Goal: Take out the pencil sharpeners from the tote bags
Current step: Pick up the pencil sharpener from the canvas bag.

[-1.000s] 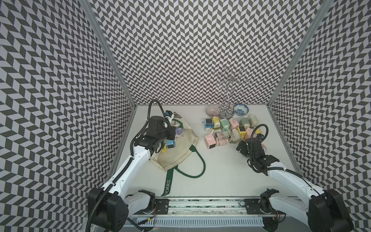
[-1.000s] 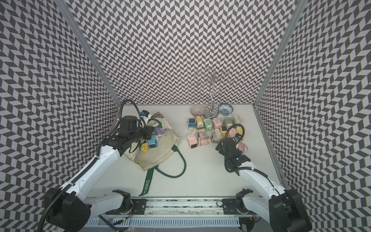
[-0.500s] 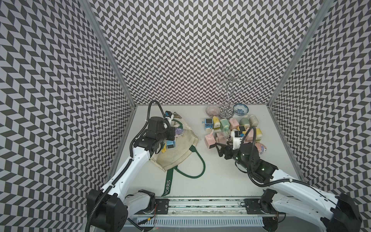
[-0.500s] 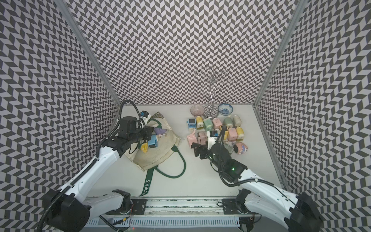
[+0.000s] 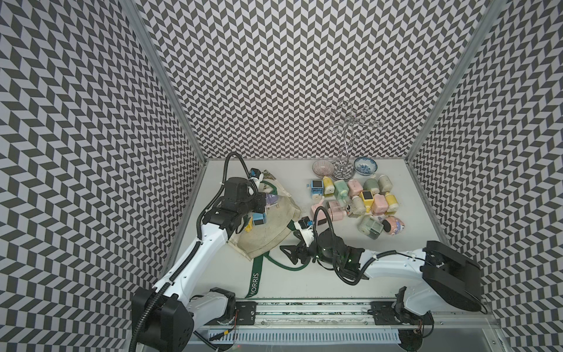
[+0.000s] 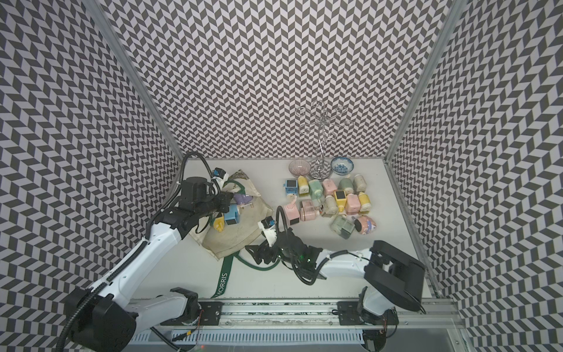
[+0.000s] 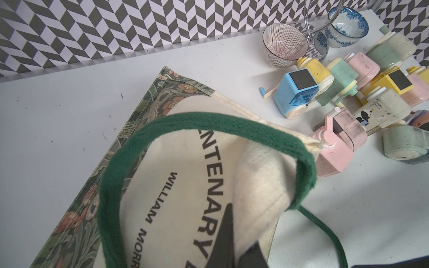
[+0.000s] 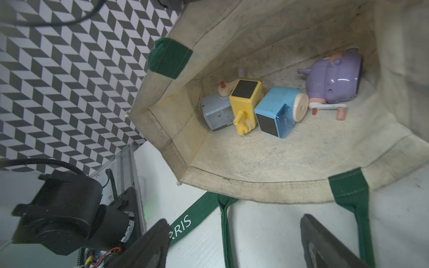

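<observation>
1. My left hand (image 5: 258, 203) is clamped on the rim of the bag (image 8: 267, 162).
2. My right hand (image 8: 234, 246) gapes empty at its mouth.
3. Four sharpeners (image 8: 246, 104) lie inside, just ahead; more are heaped on the desk (image 5: 304, 292), off to its side.

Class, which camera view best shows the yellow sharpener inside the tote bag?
The right wrist view: it looks into the open tote bag, showing the whole yellow sharpener between a grey sharpener and a blue sharpener. Both top views catch only a yellow corner. The left wrist view sees just the bag's outside.
</observation>
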Available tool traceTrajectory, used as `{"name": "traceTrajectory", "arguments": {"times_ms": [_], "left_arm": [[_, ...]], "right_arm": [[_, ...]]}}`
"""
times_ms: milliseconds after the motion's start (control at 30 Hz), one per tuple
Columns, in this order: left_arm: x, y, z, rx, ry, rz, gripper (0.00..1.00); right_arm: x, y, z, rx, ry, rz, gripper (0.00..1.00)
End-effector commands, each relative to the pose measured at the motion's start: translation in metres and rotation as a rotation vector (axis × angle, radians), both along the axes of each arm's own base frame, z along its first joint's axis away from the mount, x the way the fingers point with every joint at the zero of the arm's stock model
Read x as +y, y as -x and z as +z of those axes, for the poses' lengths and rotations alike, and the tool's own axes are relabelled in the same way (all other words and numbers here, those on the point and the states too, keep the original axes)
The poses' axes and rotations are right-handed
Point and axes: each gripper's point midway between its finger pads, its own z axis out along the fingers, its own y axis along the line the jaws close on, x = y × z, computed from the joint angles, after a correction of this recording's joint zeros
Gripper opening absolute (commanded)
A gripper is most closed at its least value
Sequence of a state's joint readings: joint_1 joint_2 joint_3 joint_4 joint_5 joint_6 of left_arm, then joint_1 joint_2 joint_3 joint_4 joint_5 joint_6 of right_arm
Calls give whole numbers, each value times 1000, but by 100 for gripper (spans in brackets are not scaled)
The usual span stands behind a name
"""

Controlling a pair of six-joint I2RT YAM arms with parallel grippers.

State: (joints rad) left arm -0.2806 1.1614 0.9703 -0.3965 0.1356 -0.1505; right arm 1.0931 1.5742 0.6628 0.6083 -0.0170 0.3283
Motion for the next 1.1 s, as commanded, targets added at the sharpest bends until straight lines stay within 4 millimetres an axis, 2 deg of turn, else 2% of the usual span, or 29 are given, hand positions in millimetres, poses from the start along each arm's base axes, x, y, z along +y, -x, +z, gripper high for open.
{"name": "traceTrajectory", "arguments": {"times_ms": [0,100,233,400,533,667,767,933,1000,1067], "left_arm": [[1,1,17,-62,16,0,0],[0,2,19,-70,22,-4,0],[0,3,21,-76,26,-9,0],[0,3,23,-83,27,-9,0],[0,3,22,-82,25,-7,0],[0,3,23,-86,27,-8,0],[0,3,23,-84,26,-10,0],[-1,4,24,-87,31,-15,0],[-2,4,25,-90,32,-19,0],[-3,5,24,-87,35,-19,0]], "right_arm": [[35,4,35,-139,-131,107,88],[55,-7,22,-200,-108,113,93],[75,-38,2,-233,-71,15,100],[96,-67,-28,-232,-9,-79,99],[110,-81,-56,-236,48,-96,99],[118,-97,-75,-223,75,-146,99],[116,-110,-87,-228,114,-214,99],[111,-132,-105,-248,200,-307,90],[112,-141,-115,-236,236,-338,89],[115,-146,-117,-244,224,-327,89]]}}
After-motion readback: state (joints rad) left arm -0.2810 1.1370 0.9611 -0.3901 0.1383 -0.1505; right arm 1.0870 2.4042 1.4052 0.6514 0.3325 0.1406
